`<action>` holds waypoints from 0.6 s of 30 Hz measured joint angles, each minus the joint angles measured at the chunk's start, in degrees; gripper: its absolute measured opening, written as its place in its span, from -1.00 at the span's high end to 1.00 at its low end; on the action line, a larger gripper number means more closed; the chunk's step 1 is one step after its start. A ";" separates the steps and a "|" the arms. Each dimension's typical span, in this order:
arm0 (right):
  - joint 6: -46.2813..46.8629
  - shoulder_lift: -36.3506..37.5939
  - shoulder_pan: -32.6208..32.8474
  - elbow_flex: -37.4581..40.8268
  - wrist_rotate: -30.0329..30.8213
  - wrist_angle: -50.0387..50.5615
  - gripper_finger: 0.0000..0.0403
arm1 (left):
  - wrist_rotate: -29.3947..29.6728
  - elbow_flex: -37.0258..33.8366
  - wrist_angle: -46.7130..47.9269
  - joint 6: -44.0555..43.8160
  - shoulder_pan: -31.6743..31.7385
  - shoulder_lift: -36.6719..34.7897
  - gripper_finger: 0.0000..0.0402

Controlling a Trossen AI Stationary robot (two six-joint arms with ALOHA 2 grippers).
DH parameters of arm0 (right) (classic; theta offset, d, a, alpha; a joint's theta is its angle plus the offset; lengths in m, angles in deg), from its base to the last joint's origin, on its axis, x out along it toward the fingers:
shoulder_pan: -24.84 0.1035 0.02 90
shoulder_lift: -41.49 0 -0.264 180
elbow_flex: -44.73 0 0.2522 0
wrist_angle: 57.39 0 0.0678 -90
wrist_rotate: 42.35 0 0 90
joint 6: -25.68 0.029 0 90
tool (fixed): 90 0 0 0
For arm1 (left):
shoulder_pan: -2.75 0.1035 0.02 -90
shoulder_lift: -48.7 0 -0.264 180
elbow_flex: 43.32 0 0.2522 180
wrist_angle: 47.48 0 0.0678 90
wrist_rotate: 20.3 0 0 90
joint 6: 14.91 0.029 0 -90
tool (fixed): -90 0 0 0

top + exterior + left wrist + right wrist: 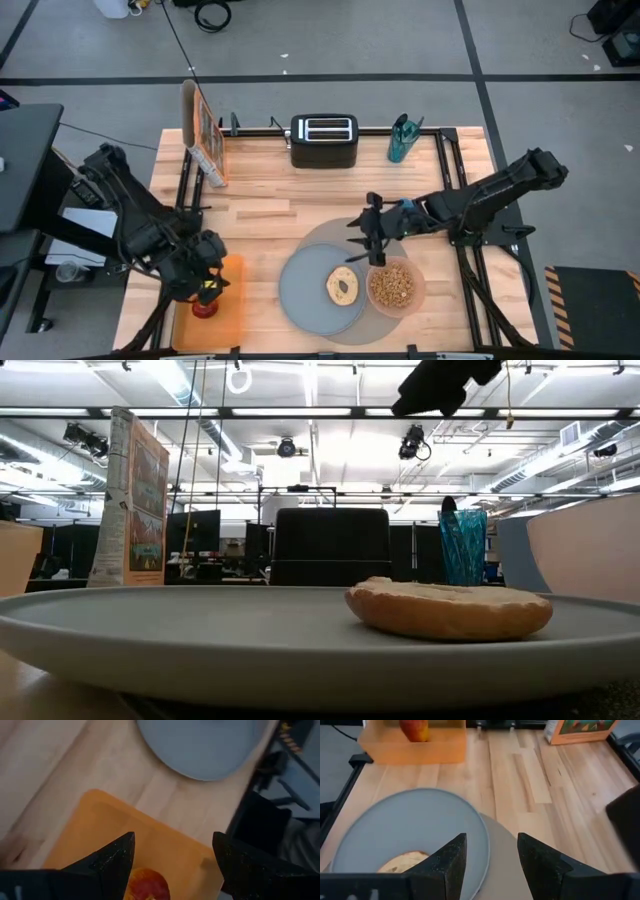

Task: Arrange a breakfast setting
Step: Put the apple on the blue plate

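With its fingers spread, the left gripper (pixel 207 292) is hovering over the small red apple (pixel 205 305) on the orange tray (pixel 232 300), beside the grey-blue plate (pixel 305 290), so fetching the apple looks to be the step in hand. Next it needs to descend and close. The right gripper (pixel 366 238), fingers spread, is waiting above the table behind the plate. The cereal box (pixel 204 132) lettering is unreadable.

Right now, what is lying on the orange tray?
Only the apple lies on the tray. The left fingers hover open over it, covering part of the tray in the high view.
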 joint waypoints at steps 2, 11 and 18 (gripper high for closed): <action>-0.98 0.12 1.38 0.02 1.20 -0.21 0.09 | -0.95 3.65 3.54 -1.80 0.06 3.01 -0.36; -3.44 0.37 2.96 0.02 5.65 -1.03 0.09 | -18.81 11.49 11.94 -8.78 0.01 20.35 -0.36; -7.21 0.37 2.51 0.02 6.51 -3.21 0.09 | -30.97 12.97 12.20 -7.40 0.01 29.86 -0.36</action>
